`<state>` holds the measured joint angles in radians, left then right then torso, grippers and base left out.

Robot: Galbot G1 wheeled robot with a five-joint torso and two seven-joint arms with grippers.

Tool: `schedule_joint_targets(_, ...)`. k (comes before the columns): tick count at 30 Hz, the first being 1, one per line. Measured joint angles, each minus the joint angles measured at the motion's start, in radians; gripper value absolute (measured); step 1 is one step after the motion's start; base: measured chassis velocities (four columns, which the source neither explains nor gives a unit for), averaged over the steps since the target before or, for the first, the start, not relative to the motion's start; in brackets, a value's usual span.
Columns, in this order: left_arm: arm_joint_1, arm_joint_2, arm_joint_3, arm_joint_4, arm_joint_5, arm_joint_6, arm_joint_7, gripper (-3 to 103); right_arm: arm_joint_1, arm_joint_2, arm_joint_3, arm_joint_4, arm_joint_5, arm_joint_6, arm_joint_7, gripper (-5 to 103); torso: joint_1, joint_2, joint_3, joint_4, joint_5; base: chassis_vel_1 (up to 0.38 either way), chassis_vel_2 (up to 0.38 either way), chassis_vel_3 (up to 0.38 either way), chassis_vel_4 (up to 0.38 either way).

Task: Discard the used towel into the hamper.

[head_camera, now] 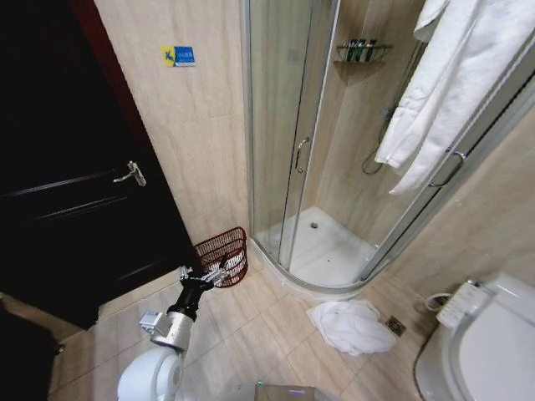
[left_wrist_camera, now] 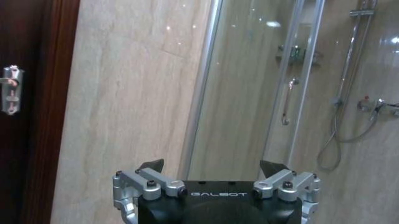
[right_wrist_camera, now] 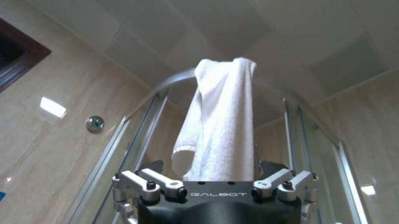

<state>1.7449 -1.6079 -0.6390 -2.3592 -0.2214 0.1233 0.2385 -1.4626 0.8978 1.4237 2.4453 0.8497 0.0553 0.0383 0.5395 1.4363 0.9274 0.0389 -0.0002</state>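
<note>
The hamper [head_camera: 222, 251], a small round red-brown wire basket, stands on the floor tiles against the wall beside the shower. My left gripper [head_camera: 219, 272] is held level, higher than the hamper; in the left wrist view this gripper [left_wrist_camera: 212, 166] is open and holds nothing. A crumpled white towel [head_camera: 351, 324] lies on the floor in front of the shower tray. A second white towel [head_camera: 451, 83] hangs over the top of the shower enclosure. My right gripper [right_wrist_camera: 212, 165] points up at this hanging towel [right_wrist_camera: 218, 130], open, with the cloth beyond its fingertips.
A dark door [head_camera: 75, 209] with a metal handle [head_camera: 129, 174] stands to the left of the hamper. The glass shower enclosure [head_camera: 292, 142] curves to the right of it. A toilet [head_camera: 489, 347] sits at the lower right, with a floor drain [head_camera: 394, 326] beside the crumpled towel.
</note>
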Motion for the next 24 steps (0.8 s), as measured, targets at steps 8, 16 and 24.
schedule_joint_targets(8, 0.000, 0.000, 0.000, 0.000, 0.000, 0.000, 0.000, 100, 0.024, -0.070, 0.022, -0.024, 0.031, -0.024, 0.017, 100, 0.001, 0.000, 0.000, 0.0001, 0.0006, -0.136, 0.138, 0.128, -0.119)
schedule_joint_targets(16, 0.000, 0.000, 0.000, 0.000, 0.000, 0.000, 0.000, 100, 0.218, -0.242, -0.005, -0.179, 0.048, -0.073, 0.020, 100, 0.000, 0.000, 0.000, 0.0005, -0.0001, -0.034, 0.028, 0.023, -0.026)
schedule_joint_targets(24, 0.000, 0.000, 0.000, 0.000, 0.000, 0.000, 0.000, 100, 0.405, -0.279, -0.151, -0.276, 0.034, -0.065, -0.020, 100, 0.000, 0.000, 0.000, -0.0001, 0.0002, 0.000, 0.000, 0.000, 0.000)
